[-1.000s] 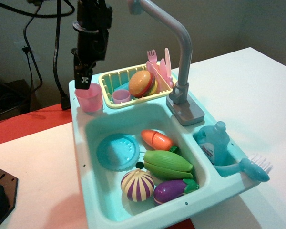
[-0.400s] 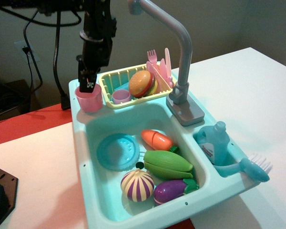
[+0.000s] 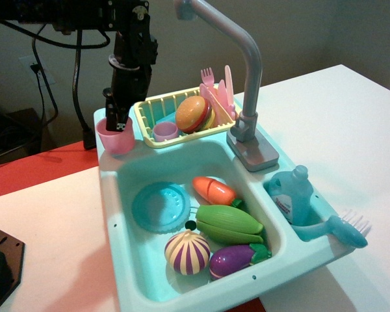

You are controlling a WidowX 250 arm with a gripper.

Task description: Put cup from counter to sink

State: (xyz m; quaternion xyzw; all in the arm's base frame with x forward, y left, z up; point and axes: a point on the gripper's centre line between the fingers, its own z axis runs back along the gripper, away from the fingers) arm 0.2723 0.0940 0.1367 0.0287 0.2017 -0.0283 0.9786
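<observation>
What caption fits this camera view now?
Gripper reaches into the pink cup on the counter, beside the sink.

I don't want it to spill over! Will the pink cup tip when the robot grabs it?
Probably a little: the pink cup looks thin, light plastic. It stands on the counter corner, narrower at its base. The gripper reaches over its rim, so it may tilt.

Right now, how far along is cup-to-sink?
Done: the tool has come down to the pink cup, fingers reaching into its mouth. In hand: the grasp; whether it has closed is unclear. Left: the cup still sits on the counter; lift, carry over the sink, release.
</observation>
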